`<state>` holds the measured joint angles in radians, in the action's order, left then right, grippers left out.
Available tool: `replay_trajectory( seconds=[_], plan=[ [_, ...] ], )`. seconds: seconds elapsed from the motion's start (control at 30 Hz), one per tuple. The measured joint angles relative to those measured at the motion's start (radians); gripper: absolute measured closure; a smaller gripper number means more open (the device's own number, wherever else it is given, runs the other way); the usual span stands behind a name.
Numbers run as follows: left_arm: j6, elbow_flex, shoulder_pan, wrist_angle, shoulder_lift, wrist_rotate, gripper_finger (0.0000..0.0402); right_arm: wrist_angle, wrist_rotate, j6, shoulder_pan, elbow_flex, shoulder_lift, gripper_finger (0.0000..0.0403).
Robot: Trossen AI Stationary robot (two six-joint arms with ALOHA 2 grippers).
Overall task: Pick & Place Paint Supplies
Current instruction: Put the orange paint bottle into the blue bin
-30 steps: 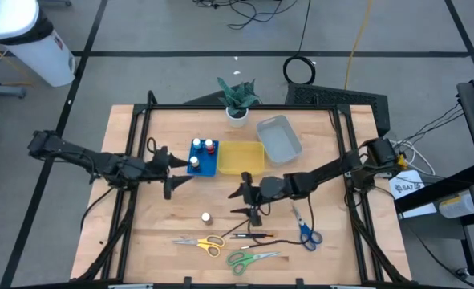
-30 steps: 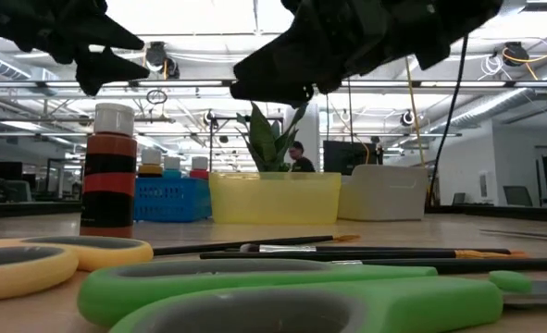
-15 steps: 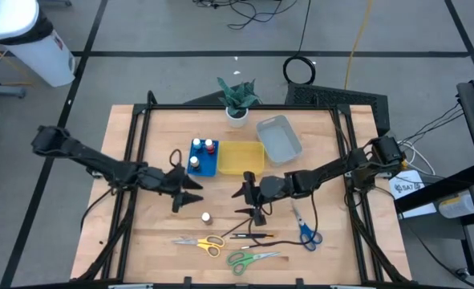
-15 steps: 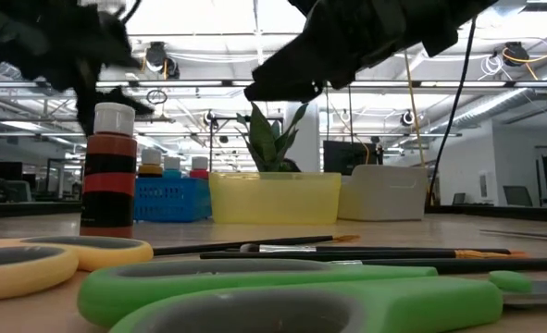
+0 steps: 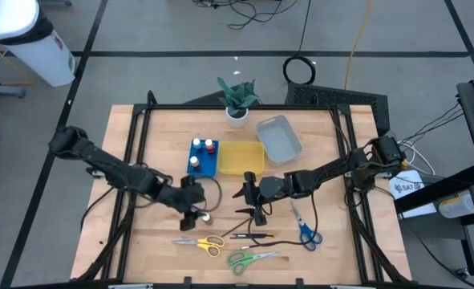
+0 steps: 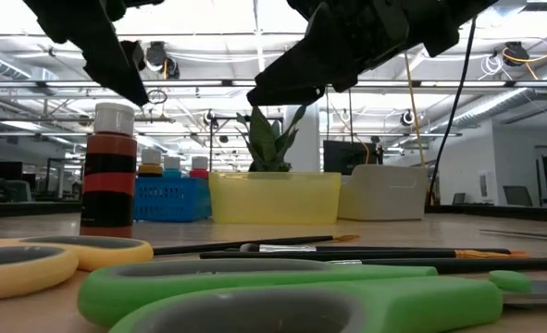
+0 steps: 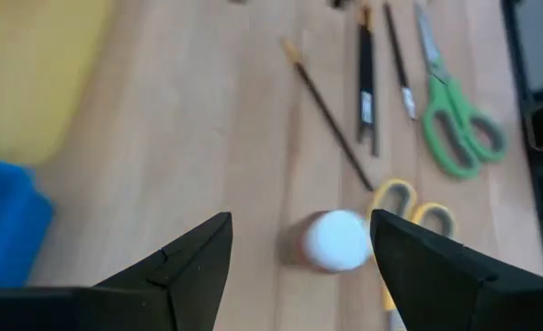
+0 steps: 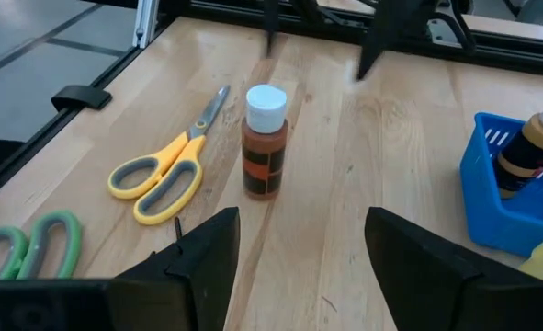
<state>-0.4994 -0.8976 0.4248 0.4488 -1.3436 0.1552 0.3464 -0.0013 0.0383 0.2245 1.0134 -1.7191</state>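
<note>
Left gripper (image 5: 200, 215), fingers spread wide and empty, hovers over a white-capped brown paint bottle (image 5: 207, 217) standing at lower centre of the table (image 5: 325, 249). Right gripper (image 5: 252, 202), also wide open, holds nothing at mid-frame.

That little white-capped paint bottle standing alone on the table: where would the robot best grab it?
Probably round its brown body just under the white cap, coming down from above: the paint bottle stands upright with free wood around it, and the open left gripper already hangs over it.
</note>
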Motion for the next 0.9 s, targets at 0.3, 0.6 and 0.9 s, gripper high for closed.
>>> replay_trajectory(
  seconds=[0.3,0.6,0.9],
  plan=[
    [0.080,-0.158,0.029,0.150,-0.200,-0.015,0.0133,-0.001,0.000,-0.003,0.000,0.000,0.000,0.0179],
    [0.080,-0.189,0.029,0.208,-0.228,0.028,0.0133,-0.001,0.000,-0.003,0.000,0.000,0.000,0.0179],
    [0.074,-0.189,0.030,0.208,-0.228,0.007,0.0205,-0.001,0.000,-0.003,0.000,0.000,0.000,0.0179]
  ],
)
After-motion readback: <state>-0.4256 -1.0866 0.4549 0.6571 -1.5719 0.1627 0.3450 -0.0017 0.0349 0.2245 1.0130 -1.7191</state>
